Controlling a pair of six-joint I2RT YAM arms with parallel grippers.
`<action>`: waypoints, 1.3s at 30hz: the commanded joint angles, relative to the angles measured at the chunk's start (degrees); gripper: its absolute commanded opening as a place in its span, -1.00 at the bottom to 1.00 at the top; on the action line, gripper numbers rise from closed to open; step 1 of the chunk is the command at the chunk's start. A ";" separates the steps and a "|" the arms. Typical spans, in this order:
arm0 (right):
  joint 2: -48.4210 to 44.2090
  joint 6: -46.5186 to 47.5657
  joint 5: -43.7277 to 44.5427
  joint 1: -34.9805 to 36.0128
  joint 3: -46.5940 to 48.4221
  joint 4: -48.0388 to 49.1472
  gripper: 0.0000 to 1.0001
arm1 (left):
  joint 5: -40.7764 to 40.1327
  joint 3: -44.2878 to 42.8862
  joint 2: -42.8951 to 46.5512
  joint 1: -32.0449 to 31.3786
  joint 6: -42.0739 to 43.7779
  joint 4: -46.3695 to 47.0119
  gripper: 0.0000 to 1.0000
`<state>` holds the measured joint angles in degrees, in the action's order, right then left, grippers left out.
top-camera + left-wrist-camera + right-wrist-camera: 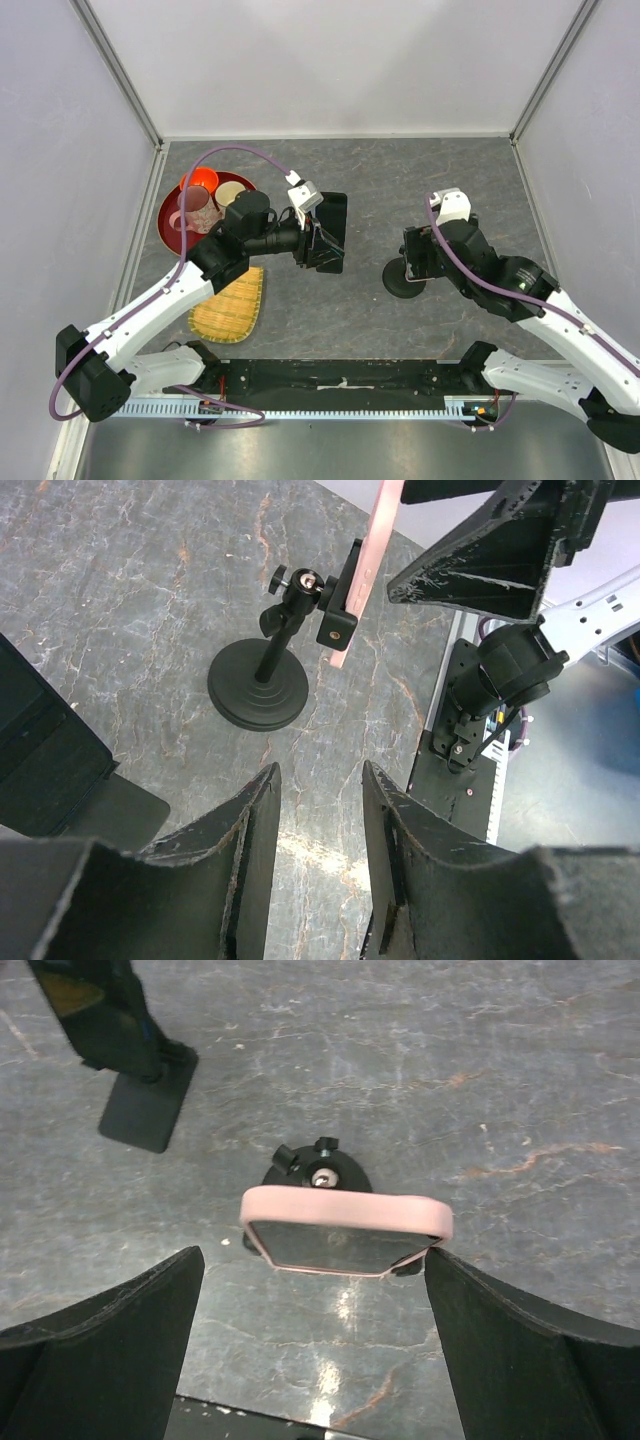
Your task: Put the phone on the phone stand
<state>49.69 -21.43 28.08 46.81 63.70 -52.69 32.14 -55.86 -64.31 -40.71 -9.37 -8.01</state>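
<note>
The phone (345, 1225), in a pink case, sits upright in the clamp of the black phone stand (258, 685), which has a round base and a ball head. In the left wrist view the phone (372, 550) appears edge-on. My right gripper (312, 1260) is open, with one finger on each side of the phone. The left finger is well clear and the right finger is close to the phone's corner. In the top view the right gripper (422, 255) covers the phone, and the stand base (403, 281) shows below it. My left gripper (320, 770) is partly open and empty, left of the stand.
A black folding holder with a flat foot (148, 1110) stands beside my left gripper (318, 250). At the far left a red tray (172, 232) carries cups. A woven yellow mat (230, 305) lies in front of it. Walls enclose the table on three sides.
</note>
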 commanded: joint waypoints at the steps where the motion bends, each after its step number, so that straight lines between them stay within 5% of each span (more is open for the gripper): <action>1: -0.04 -0.45 7.16 0.04 0.46 2.59 0.96 | 0.82 -0.39 1.38 -0.34 -0.21 1.60 -0.10; 11: 1.20 -3.79 10.15 0.04 -1.65 2.40 0.96 | 1.35 -0.48 1.21 -0.34 -0.48 1.77 -0.10; 24: 3.66 -4.15 11.12 0.04 -5.25 9.71 0.64 | 0.29 -0.39 1.38 -0.34 0.05 1.51 -0.10; 25: 3.57 -3.97 11.30 -0.05 -5.34 10.23 0.58 | 0.29 -0.39 1.47 -0.25 -0.04 1.51 -0.10; 32: 3.04 -1.69 10.69 -0.05 -7.01 17.78 -1.00 | 0.64 -0.48 1.47 -0.34 -0.04 1.51 -0.10; 39: 6.28 3.32 12.00 -0.05 -6.05 30.70 -1.00 | -0.59 -0.31 1.91 -0.34 0.05 1.42 -0.10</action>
<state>54.33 -21.10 38.46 46.74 56.62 -37.34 31.75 -55.86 -64.10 -40.91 -9.37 -8.01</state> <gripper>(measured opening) 0.806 0.448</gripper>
